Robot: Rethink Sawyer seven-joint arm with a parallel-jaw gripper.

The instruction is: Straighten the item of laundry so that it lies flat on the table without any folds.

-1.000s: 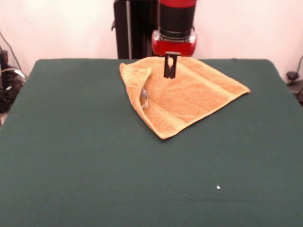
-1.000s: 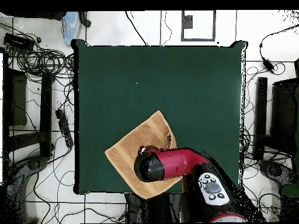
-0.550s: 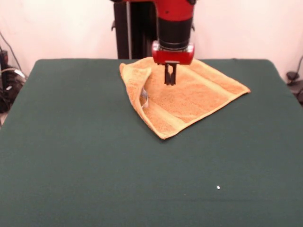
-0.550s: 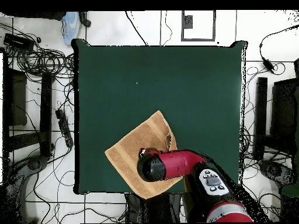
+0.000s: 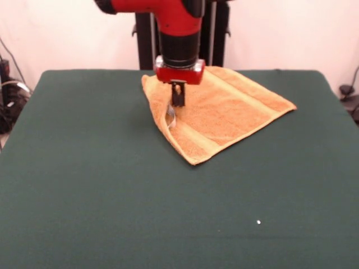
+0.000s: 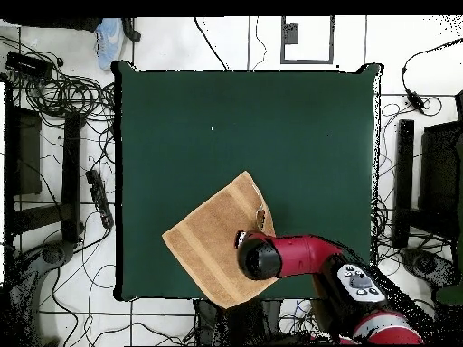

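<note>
The item of laundry, an orange-yellow towel [image 5: 230, 109], lies on the far middle part of the green table [image 5: 84, 168]. Its left edge is folded over on itself, and a small white label [image 5: 170, 118] shows at that fold. My gripper [image 5: 178, 100] hangs just above the folded edge, close to the cloth. The arm's red wrist sits right over it. In the overhead view the towel [image 6: 210, 239] lies near the table's [image 6: 271, 126] bottom edge, and the arm's wrist [image 6: 260, 259] covers the towel's right corner and hides the gripper.
A tiny white speck [image 5: 258, 222] lies on the green table toward the front right. Cables and equipment [image 6: 54, 181] crowd the floor around the table in the overhead view. The towel's far corner lies close to the table's edge by the robot.
The arm has swung left in the front view, from over the towel's middle to over its folded left edge, and has come lower. The towel has not moved.
</note>
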